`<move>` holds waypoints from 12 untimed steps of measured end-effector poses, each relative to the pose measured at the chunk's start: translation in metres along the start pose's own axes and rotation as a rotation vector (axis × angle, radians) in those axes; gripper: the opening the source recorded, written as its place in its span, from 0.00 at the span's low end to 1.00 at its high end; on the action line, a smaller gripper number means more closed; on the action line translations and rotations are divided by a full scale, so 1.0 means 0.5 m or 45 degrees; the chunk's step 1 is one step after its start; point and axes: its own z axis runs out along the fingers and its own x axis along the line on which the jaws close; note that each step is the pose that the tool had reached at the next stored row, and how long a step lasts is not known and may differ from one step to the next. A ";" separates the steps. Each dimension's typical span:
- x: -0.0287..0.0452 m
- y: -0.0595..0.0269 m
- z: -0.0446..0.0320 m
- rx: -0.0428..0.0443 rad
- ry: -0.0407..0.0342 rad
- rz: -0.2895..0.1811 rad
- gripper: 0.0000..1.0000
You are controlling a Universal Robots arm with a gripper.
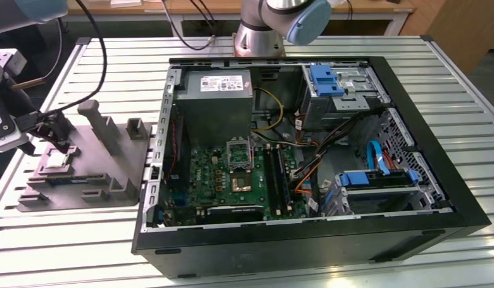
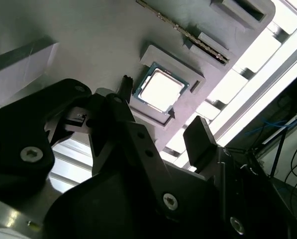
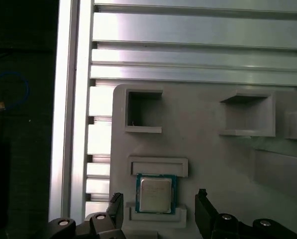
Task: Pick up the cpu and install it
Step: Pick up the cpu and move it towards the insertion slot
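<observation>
On the slatted tabletop [image 1: 71,240], a recess in the tray [image 1: 111,162] holds the cpu [image 2: 160,89] flat and reachable; the hand [image 3: 159,196] hovers released, straddling it.

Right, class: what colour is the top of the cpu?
The cpu top is pale silver-grey; best in the first wrist view.

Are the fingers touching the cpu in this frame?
Apart. In the first wrist view the fingers stand either side of the cpu, with bare grey tray showing between each and the chip.
</observation>
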 end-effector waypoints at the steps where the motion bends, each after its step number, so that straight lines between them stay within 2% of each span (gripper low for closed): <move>1: 0.000 0.000 0.004 0.000 -0.0004 0.009 0.68; 5: 0.000 -0.001 0.018 0.000 -0.0021 0.050 0.68; 12: 0.000 -0.002 0.041 0.000 -0.0021 0.051 0.68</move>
